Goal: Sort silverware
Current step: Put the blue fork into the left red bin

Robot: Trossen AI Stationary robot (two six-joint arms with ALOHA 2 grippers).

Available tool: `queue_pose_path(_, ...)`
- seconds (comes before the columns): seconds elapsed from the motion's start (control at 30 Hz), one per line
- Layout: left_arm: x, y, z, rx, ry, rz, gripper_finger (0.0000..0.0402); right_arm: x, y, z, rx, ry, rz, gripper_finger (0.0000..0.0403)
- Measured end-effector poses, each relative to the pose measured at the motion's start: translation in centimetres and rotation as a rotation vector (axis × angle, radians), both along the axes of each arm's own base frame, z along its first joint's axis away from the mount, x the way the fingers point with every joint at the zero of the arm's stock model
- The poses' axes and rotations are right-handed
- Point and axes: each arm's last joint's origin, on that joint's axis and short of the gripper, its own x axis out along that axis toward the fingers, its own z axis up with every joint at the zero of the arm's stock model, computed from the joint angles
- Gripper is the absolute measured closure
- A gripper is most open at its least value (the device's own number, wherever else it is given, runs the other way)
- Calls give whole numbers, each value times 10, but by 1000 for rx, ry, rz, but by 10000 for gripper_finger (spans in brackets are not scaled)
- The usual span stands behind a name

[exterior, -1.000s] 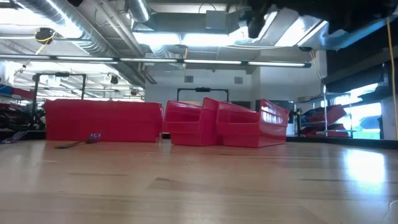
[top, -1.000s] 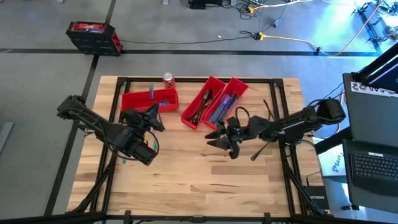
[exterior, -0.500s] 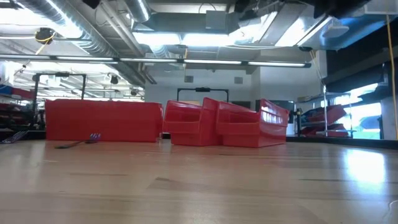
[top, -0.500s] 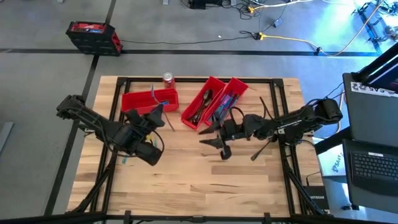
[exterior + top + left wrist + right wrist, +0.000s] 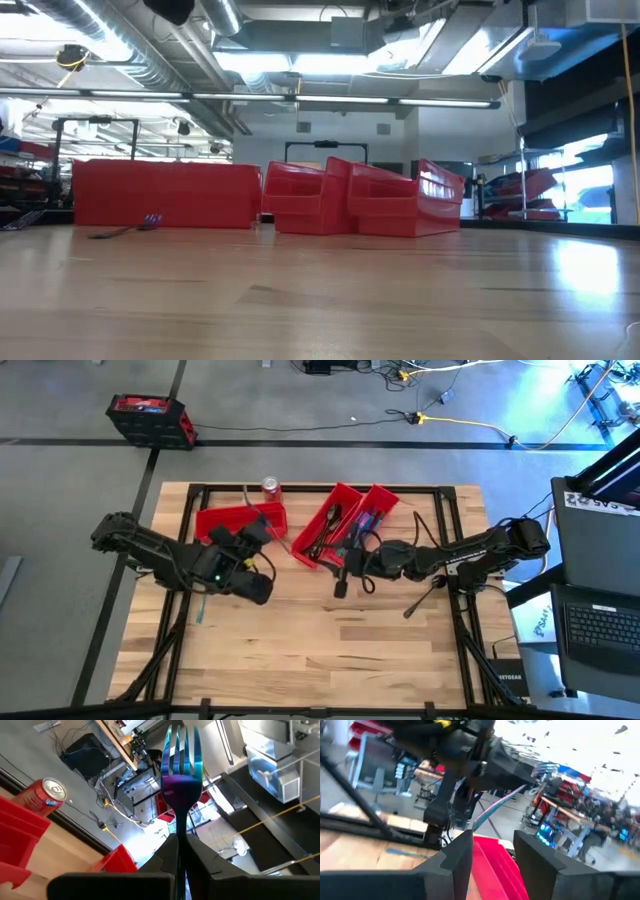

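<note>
We see the left claw (image 5: 182,857) clenched on an iridescent fork (image 5: 181,767), which it holds in the air above the left red bin (image 5: 240,520), near the soda can (image 5: 270,486). The right claw (image 5: 492,850) stands half open, with nothing between its fingers, over the tabletop (image 5: 330,650) beside the two slanted red bins (image 5: 345,520) that contain other silverware (image 5: 330,525).

Even overhead light falls on the desk (image 5: 320,640), casting soft shadows. In the low view ceiling lights (image 5: 300,62) glare and a window at right blows out. The right wrist view is smeared, perhaps motion blur; the fork (image 5: 181,775) is blurred too.
</note>
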Motion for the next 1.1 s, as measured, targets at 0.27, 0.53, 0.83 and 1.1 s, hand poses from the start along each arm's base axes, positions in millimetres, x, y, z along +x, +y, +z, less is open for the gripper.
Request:
queue_pose_path(0.27,3,7,1,-9,-28,28,400,19,-1,-20,12,-62,-8,274)
queue_pose_path(0.53,3,8,1,-13,-41,33,400,36,-7,-29,19,-104,-38,274)
queue_pose_path(0.83,4,10,1,-10,-32,41,400,58,-6,-21,19,-132,-46,274)
queue_pose_path(1.1,4,10,1,-13,-42,42,400,60,-20,-21,24,-132,-85,274)
